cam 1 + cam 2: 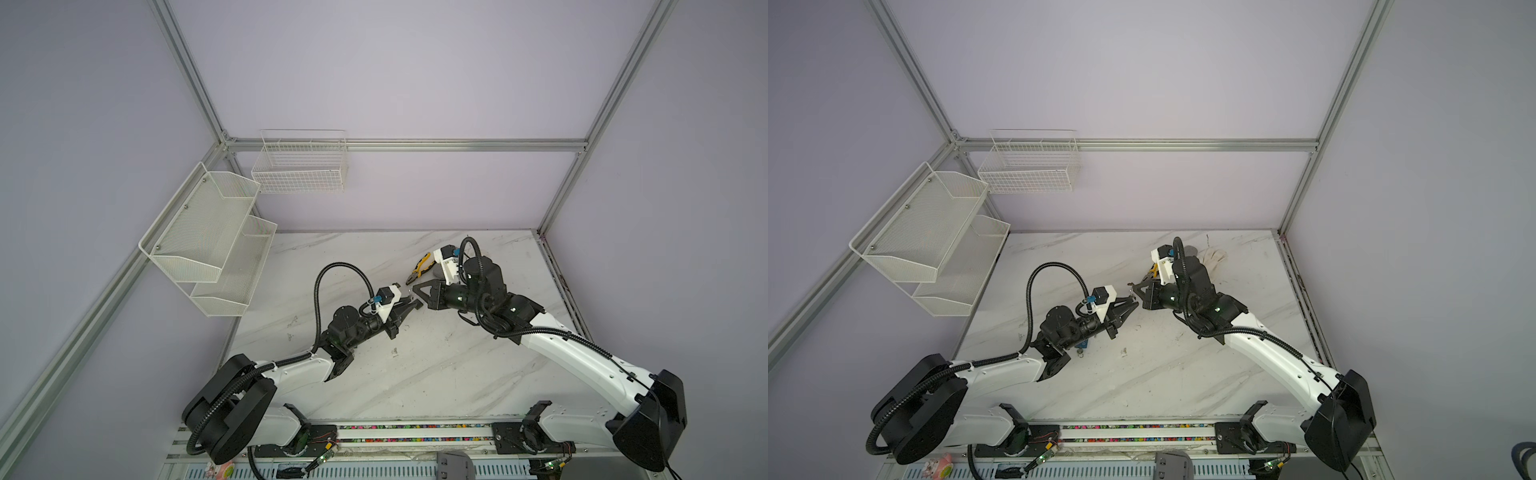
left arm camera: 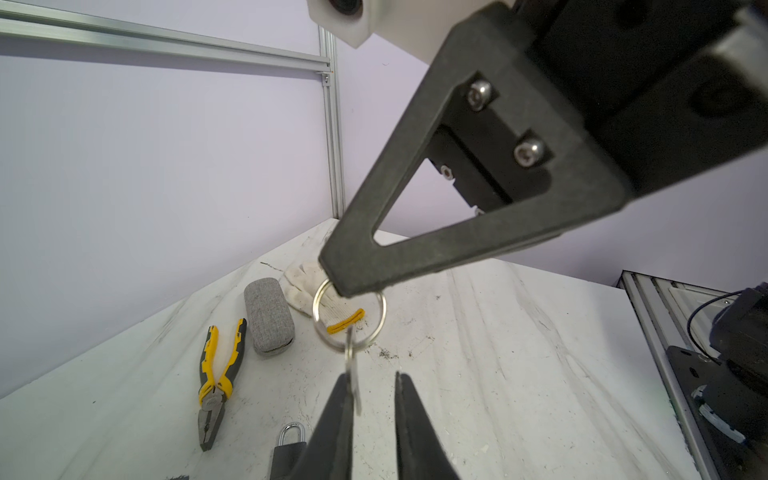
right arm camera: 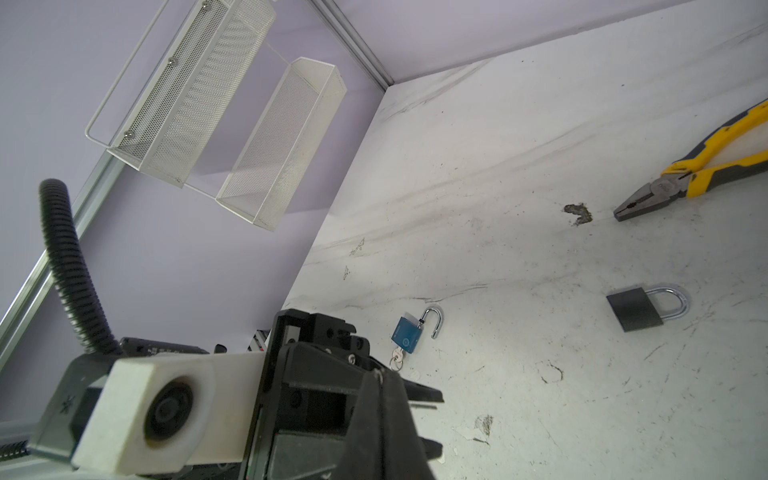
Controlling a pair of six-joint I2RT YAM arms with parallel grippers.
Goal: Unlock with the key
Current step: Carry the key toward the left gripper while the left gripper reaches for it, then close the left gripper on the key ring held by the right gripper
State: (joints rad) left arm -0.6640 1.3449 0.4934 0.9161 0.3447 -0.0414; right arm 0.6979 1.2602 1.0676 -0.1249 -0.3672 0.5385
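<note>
Showing tiny logos on pliers (image 3: 670, 190) & blue padlock (image 3: 408, 332), both unreadable.

Padlocks: you have two, a black padlock (image 3: 633, 309) and a blue padlock (image 3: 409, 330).
Keys: you have two, a ring key (image 2: 355, 390) and a lock key (image 3: 397, 356).
Rings: you can count two, a big ring (image 2: 383, 311) and a small ring (image 3: 394, 365).
Pliers (image 2: 212, 400): one pair.
Glove (image 2: 301, 286): one.
Case (image 2: 268, 316): one, grey.
Wall racks: you see two, a wire basket (image 1: 299, 174) and a mesh shelf (image 1: 199, 237) with two tiers.
Tools: two, your left tool (image 2: 372, 376) and right tool (image 2: 338, 284).
Worktop (image 1: 415, 374): one.
</note>
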